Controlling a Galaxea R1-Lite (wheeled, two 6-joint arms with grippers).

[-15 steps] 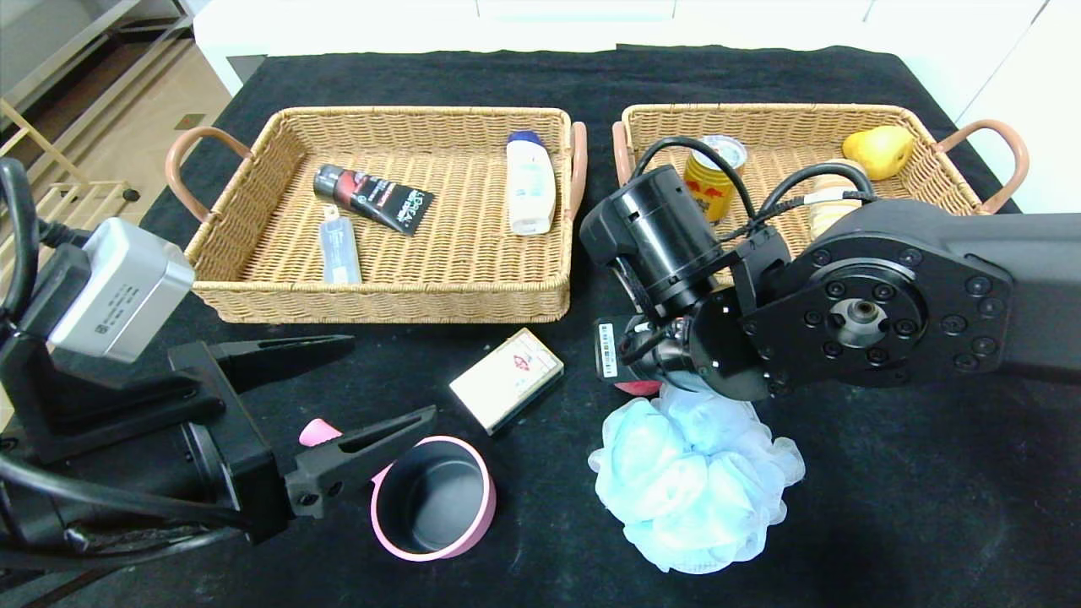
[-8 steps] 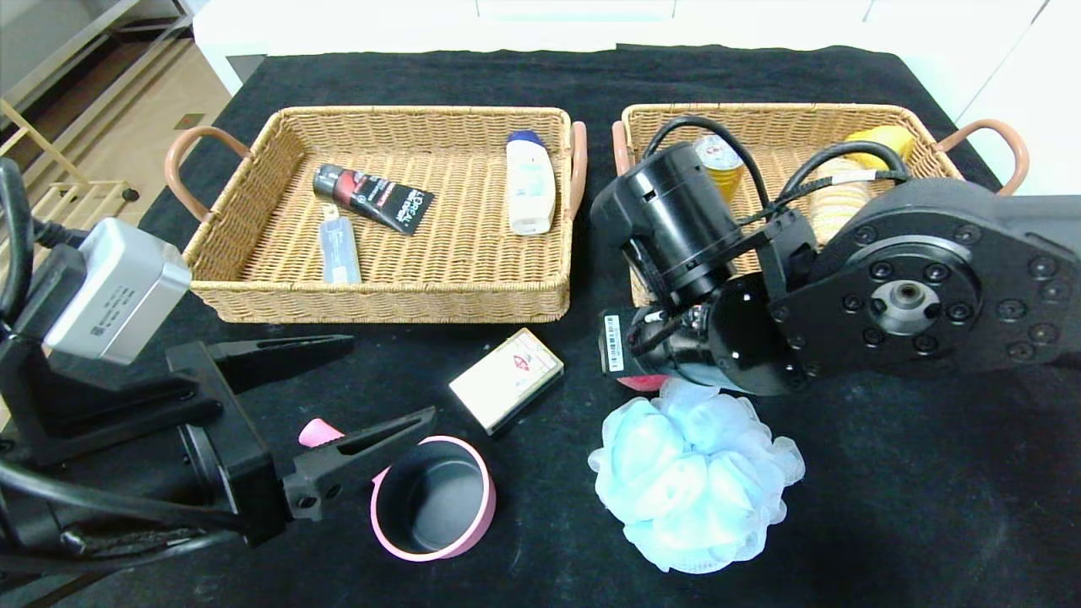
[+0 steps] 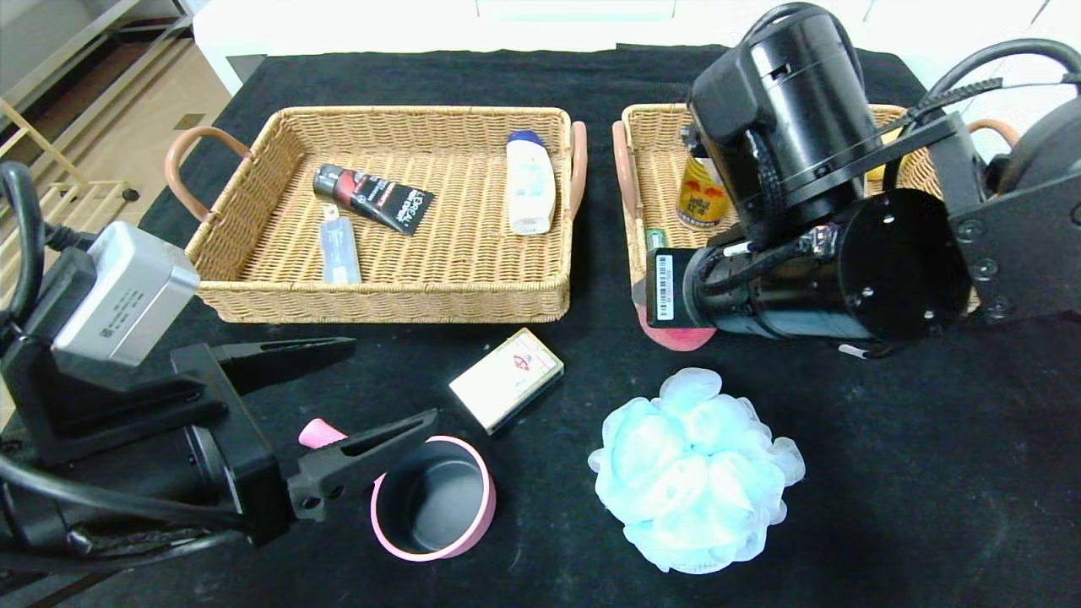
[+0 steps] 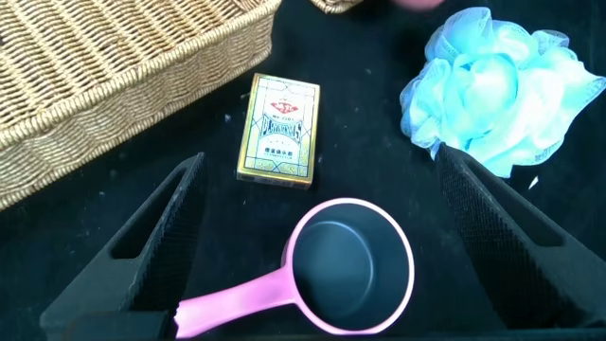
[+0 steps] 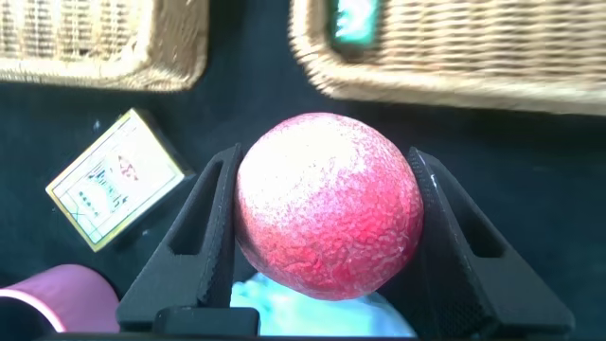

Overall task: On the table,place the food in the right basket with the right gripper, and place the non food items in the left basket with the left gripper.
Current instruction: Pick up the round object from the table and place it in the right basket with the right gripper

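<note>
My right gripper is shut on the pink-red peach and holds it above the table, just in front of the right basket's near-left corner. Only a pink sliver of the peach shows under the right arm in the head view. A gold can stands in that basket. My left gripper hangs open at the front left, with the pink saucepan just beyond its fingertips. The card box and the blue pouf lie on the cloth. The left basket sits behind them.
A black tube, a white bottle and a small clear bottle lie in the left basket. The right arm's bulk hides most of the right basket. The table's far edge meets white furniture.
The right arm has lifted the peach off the table beside the pouf and carried it up and back toward the right basket. The left gripper has stayed where it was.
</note>
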